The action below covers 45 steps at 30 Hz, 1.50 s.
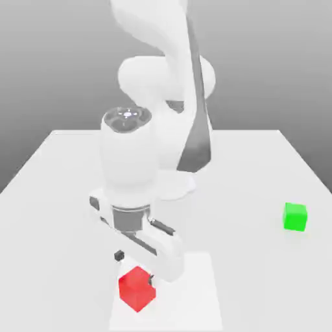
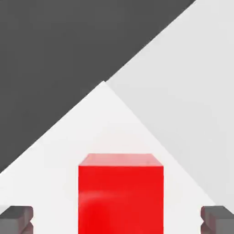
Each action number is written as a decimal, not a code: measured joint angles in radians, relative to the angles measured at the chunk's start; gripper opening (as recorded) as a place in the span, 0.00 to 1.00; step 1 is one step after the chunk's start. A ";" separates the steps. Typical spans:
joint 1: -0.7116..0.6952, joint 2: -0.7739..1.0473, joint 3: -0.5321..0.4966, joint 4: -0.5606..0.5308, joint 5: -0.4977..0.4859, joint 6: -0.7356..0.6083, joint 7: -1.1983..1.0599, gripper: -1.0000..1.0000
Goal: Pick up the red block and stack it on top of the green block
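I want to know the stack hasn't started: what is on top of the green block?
Nothing: the green block sits bare on the table. The red block lies apart, below the open gripper.

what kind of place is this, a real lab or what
Likely a simulated tabletop test scene, not a real lab: a bare white table, a featureless grey backdrop, and two plain glossy cubes, one red, one green.

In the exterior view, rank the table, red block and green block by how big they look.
1. Table, by far the largest.
2. Red block.
3. Green block, though it sits farther back, so part of the gap with the red one may be distance.
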 joint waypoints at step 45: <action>0.698 -0.375 0.546 -0.183 0.181 -0.131 0.964 0.00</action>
